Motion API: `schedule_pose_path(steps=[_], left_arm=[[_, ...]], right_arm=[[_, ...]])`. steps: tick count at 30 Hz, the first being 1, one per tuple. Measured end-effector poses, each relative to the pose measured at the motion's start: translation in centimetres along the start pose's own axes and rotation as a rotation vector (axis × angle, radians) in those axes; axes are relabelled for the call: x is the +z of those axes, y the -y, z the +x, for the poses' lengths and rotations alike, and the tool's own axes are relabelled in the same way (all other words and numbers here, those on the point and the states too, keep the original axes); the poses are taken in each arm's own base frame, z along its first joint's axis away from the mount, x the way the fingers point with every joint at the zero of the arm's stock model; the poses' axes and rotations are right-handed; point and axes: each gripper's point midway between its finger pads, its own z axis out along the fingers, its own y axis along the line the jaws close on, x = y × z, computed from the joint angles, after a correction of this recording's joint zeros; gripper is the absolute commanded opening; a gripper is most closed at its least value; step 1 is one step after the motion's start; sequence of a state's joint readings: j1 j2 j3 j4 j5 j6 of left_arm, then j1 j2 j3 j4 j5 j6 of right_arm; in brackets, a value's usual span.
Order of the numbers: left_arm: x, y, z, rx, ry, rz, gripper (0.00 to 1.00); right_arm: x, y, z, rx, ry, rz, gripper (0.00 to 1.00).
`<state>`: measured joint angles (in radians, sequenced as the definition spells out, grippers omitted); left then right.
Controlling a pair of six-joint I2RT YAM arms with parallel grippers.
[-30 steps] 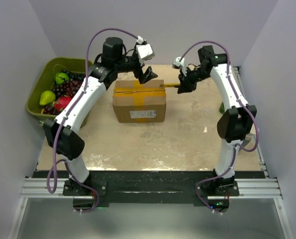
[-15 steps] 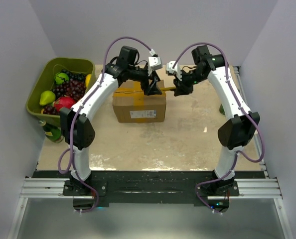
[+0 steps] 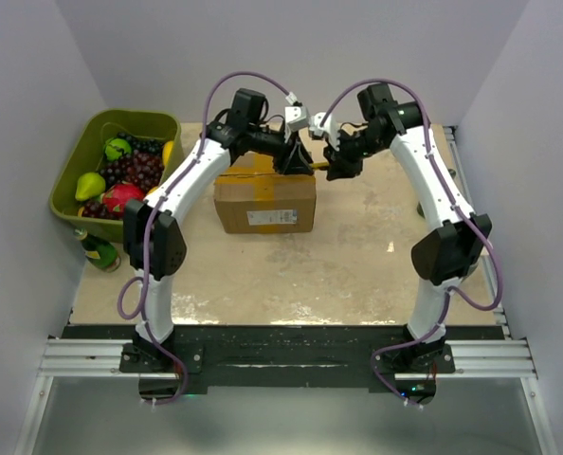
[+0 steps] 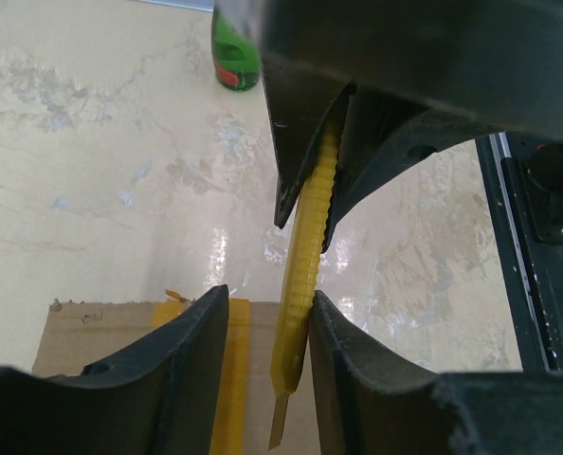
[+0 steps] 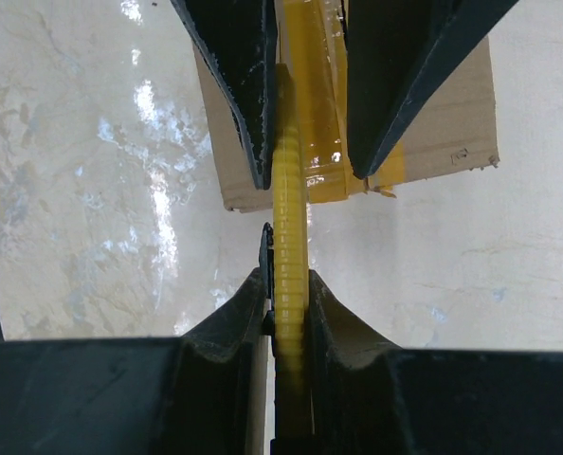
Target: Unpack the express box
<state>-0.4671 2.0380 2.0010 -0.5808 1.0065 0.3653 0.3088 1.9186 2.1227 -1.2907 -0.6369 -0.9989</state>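
The table [image 3: 357, 275] bears the express box [image 3: 264, 194] toward its rear centre, flaps taped shut and white label on the near side. Left of the box stands an olive-green bin [image 3: 90, 128] of fruit. Both grippers meet above the box's right rear edge. The right gripper [image 5: 286, 282] is clamped tight on a yellow ridged tool [image 5: 289, 213], which points toward the box's tape strip. The left gripper [image 4: 267, 308] is partly open around the tool's other end: one finger touches it, the other stands apart. A green bottle [image 4: 234, 52] stands well beyond the box's right side.
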Motion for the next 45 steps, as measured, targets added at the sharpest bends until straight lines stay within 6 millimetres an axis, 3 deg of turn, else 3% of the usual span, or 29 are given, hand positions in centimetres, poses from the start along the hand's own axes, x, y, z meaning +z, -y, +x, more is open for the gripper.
schedule_pose_path(steps=[2, 3, 5, 7, 8, 11, 13, 16, 17, 19, 21, 24, 27, 31, 35, 39, 45], left_arm=[[0.1, 0.0, -0.1, 0.003, 0.007, 0.006, 0.35], [0.0, 0.0, -0.1, 0.004, 0.008, 0.006, 0.26], [0.0, -0.1, 0.0, 0.005, 0.013, 0.009, 0.20], [0.0, -0.1, 0.1, 0.008, 0.021, 0.018, 0.04], [0.0, -0.1, 0.2, 0.010, 0.026, 0.024, 0.00], [0.4, 0.2, 0.5, 0.039, 0.054, 0.055, 0.00], [0.7, 0.2, 0.8, 0.022, 0.072, 0.064, 0.00], [0.7, 0.0, 1.1, -0.042, 0.107, 0.070, 0.00], [0.7, -0.4, 1.2, -0.068, 0.128, 0.063, 0.00], [0.3, -1.0, 1.5, -0.154, 0.165, 0.057, 0.00], [-0.7, -1.8, 2.0, -0.246, 0.219, 0.043, 0.00], [-2.8, -3.2, 2.2, -0.359, 0.283, 0.017, 0.00], [-4.9, -4.3, 0.5, -0.382, 0.352, 0.000, 0.00], [-5.3, -3.8, -2.2, -0.354, 0.402, 0.029, 0.00], [-4.4, -2.7, -3.9, -0.329, 0.419, 0.079, 0.00], [-3.2, -2.1, -3.8, -0.340, 0.411, 0.116, 0.00], [-2.3, -2.2, -3.0, -0.360, 0.398, 0.132, 0.00]], right_arm=[[-0.1, 0.1, -0.1, 0.020, -0.001, 0.005, 0.00], [-0.1, 0.3, -0.2, 0.027, 0.002, 0.009, 0.00], [-0.2, 0.5, -0.4, 0.040, 0.005, 0.016, 0.00], [-0.1, 0.6, -0.5, 0.049, 0.005, 0.020, 0.00], [-0.1, 0.6, -0.5, 0.055, 0.004, 0.019, 0.00], [0.0, 0.4, 0.0, 0.073, -0.007, 0.004, 0.06], [0.2, 0.3, 0.3, 0.098, -0.015, -0.004, 0.32], [0.1, 1.1, 0.0, 0.180, 0.012, 0.000, 0.88], [-0.1, 1.7, -0.7, 0.216, 0.056, 0.005, 0.99], [-0.9, 3.1, -2.6, 0.322, 0.195, 0.003, 0.99], [-3.0, 5.8, -3.7, 0.490, 0.384, 0.018, 0.99], [-6.4, 9.4, -2.7, 0.687, 0.606, 0.052, 0.99], [-7.8, 10.7, -1.5, 0.796, 0.727, 0.034, 0.99], [-6.0, 9.6, -4.1, 0.786, 0.788, -0.062, 0.96], [-4.6, 7.9, -7.4, 0.739, 0.823, -0.141, 0.91], [-4.5, 6.5, -10.0, 0.661, 0.853, -0.195, 0.83], [-4.5, 6.0, -10.7, 0.650, 0.861, -0.214, 0.77]])
